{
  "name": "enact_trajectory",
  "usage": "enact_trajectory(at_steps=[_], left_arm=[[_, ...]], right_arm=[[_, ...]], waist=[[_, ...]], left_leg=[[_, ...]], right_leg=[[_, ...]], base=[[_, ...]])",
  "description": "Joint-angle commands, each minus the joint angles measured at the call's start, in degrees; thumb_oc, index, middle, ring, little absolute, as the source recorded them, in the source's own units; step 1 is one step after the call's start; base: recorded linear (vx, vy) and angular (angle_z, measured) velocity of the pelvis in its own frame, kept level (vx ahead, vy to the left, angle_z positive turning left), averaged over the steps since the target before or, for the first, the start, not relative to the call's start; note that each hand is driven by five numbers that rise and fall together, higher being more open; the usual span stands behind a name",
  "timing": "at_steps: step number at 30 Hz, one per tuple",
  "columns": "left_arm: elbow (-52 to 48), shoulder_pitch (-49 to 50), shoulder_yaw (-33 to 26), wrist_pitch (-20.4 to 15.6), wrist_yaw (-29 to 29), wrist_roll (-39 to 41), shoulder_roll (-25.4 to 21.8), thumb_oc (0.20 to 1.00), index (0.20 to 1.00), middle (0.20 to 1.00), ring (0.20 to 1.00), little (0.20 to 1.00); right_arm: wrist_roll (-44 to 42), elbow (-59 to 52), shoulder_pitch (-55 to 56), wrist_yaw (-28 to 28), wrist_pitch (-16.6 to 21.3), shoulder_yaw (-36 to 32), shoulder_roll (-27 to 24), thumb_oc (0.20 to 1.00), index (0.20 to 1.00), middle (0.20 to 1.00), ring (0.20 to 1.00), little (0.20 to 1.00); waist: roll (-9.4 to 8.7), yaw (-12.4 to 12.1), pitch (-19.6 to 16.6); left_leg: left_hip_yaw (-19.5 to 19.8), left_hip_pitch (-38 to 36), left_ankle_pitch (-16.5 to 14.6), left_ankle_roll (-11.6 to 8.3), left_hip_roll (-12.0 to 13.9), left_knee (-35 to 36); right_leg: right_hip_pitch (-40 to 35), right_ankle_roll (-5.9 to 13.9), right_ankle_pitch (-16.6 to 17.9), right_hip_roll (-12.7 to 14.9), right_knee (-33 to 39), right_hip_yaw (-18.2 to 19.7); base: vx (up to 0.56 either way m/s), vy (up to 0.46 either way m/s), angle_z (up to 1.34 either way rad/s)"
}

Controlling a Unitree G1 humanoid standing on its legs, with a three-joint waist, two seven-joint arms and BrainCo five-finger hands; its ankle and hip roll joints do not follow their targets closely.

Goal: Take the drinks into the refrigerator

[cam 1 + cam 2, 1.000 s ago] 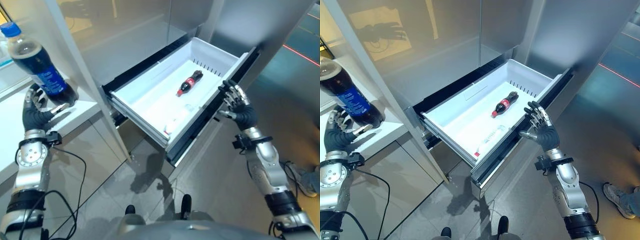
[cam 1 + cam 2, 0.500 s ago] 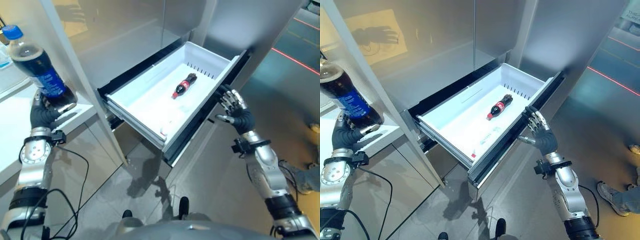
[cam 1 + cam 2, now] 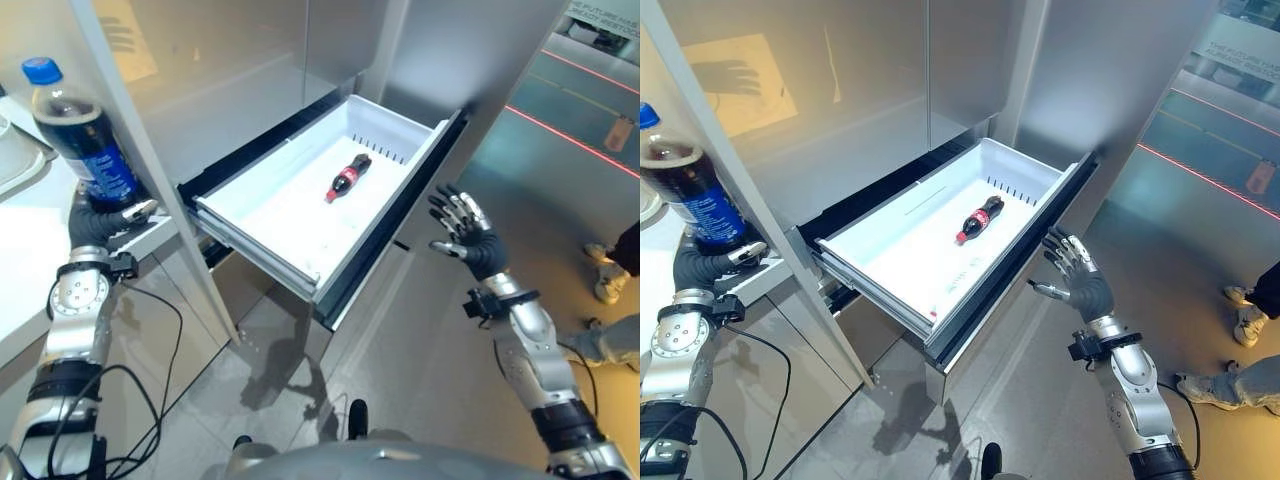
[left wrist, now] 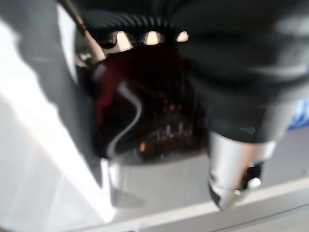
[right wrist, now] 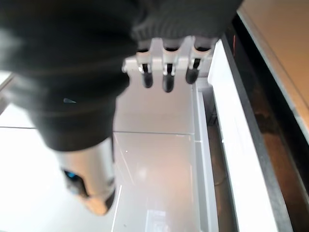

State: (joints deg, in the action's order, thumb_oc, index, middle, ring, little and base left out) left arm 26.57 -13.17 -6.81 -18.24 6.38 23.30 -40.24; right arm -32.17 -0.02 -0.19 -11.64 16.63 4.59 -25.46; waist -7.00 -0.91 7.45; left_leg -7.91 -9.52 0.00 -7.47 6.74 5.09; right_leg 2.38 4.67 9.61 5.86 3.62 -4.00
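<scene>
Grey floor tiles [image 3: 420,330] are seen beneath a steel-fronted refrigerator [image 3: 970,60], whose white freezer drawer [image 3: 270,215] is pulled out toward four o'clock. A small cola bottle [image 3: 342,178] with a red label is found lying on its side on the drawer's floor, toward the far end, with its cap pointed at seven o'clock. A large cola bottle [image 3: 80,135] with a blue cap and blue label is held upright at nine o'clock of the drawer, above a white counter [image 3: 30,240]; its lower part is gripped by the left hand [image 3: 100,218], whose fingers and thumb are curled round it. The right hand [image 3: 1075,280] is held in the air just beside the drawer's dark front edge, at about three o'clock of the small bottle, with its fingers spread and nothing grasped. A person's shoes [image 3: 1240,296] are seen on the floor at the far right.
</scene>
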Motion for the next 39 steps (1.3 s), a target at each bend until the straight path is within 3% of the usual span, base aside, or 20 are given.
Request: enact_trajectory(at_steps=[1,5,6,7,19,31,39], left_arm=[[2.08,-9.24,5.07,-2.14,-1.04,-2.23,2.75,1.0,1.0,1.0,1.0,1.0],[4.81,-10.8,6.75,-1.79,-0.73,-3.36,4.24,1.0,1.0,1.0,1.0,1.0],[4.87,-11.29,7.06,-1.72,-0.52,-3.38,4.82,0.451,0.451,0.451,0.451,0.451],[4.31,-11.0,7.4,-1.84,-0.66,-3.47,5.61,0.2,0.2,0.2,0.2,0.2],[1.94,-6.41,6.31,-2.98,-1.13,-3.55,9.23,0.2,0.2,0.2,0.2,0.2],[-24.82,10.73,-0.89,-6.01,-11.28,8.81,14.84,0.2,0.2,0.2,0.2,0.2],[-37.86,15.69,0.3,-5.1,-20.24,15.06,14.09,0.2,0.2,0.2,0.2,0.2]], right_arm=[[-0.83,-6.18,-3.33,-0.3,2.07,-1.81,-1.36,1.0,1.0,1.0,1.0,1.0],[-0.69,-6.25,-3.17,-0.48,2.23,-1.47,-1.05,1.0,1.0,1.0,1.0,1.0],[-0.64,-6.29,-3.16,-0.47,2.29,-1.38,-0.98,1.0,1.0,1.0,1.0,1.0],[-0.56,-6.77,-3.03,-0.49,2.42,-1.48,-0.89,1.0,1.0,1.0,1.0,1.0],[-0.08,-7.03,-2.62,-0.15,3.16,-2.47,0.13,1.0,1.0,1.0,1.0,1.0],[3.63,-6.4,-2.55,2.41,4.68,-8.62,0.73,1.0,1.0,1.0,1.0,1.0],[3.53,-3.31,-6.97,1.92,4.27,-7.92,-1.91,1.0,1.0,1.0,1.0,1.0]], waist=[[3.42,1.81,1.9],[3.66,2.4,1.58],[3.76,2.44,1.56],[3.87,2.53,1.49],[4.26,2.38,1.22],[4.13,-0.53,1.27],[3.69,-2.52,1.08]], left_leg=[[2.5,-1.43,-4.84,6.09,-3.57,-0.09],[2.22,-1.9,-5.04,6.2,-3.65,-0.09],[2.1,-2.02,-5.08,6.24,-3.71,-0.09],[1.95,-2.15,-5.1,6.27,-3.73,-0.09],[1.65,-2.42,-5.26,6.32,-3.82,-0.09],[3.32,-1.65,-5.21,6.71,-4.12,-0.16],[4.34,-1.47,-5.05,6.77,-4.28,-0.25]], right_leg=[[-3.83,0.63,-10.24,-3.08,-8.71,-0.72],[-4.08,0.57,-10.23,-3.08,-8.63,-0.45],[-4.09,0.57,-10.21,-3.11,-8.63,-0.35],[-4.08,0.56,-10.24,-3.13,-8.63,-0.16],[-4.16,0.51,-10.24,-3.2,-8.7,0.17],[-5.21,0.33,-10.01,-2.51,-7.75,-1.2],[-6.23,0.26,-9.77,-2.04,-7.09,-2.4]], base=[[0.0,0.0,0.0],[0.0,0.0,0.0],[0.0,0.0,0.0],[0.0,0.0,0.0],[0.0,0.0,0.0],[0.0,0.0,0.0],[0.0,-0.01,0.03]])
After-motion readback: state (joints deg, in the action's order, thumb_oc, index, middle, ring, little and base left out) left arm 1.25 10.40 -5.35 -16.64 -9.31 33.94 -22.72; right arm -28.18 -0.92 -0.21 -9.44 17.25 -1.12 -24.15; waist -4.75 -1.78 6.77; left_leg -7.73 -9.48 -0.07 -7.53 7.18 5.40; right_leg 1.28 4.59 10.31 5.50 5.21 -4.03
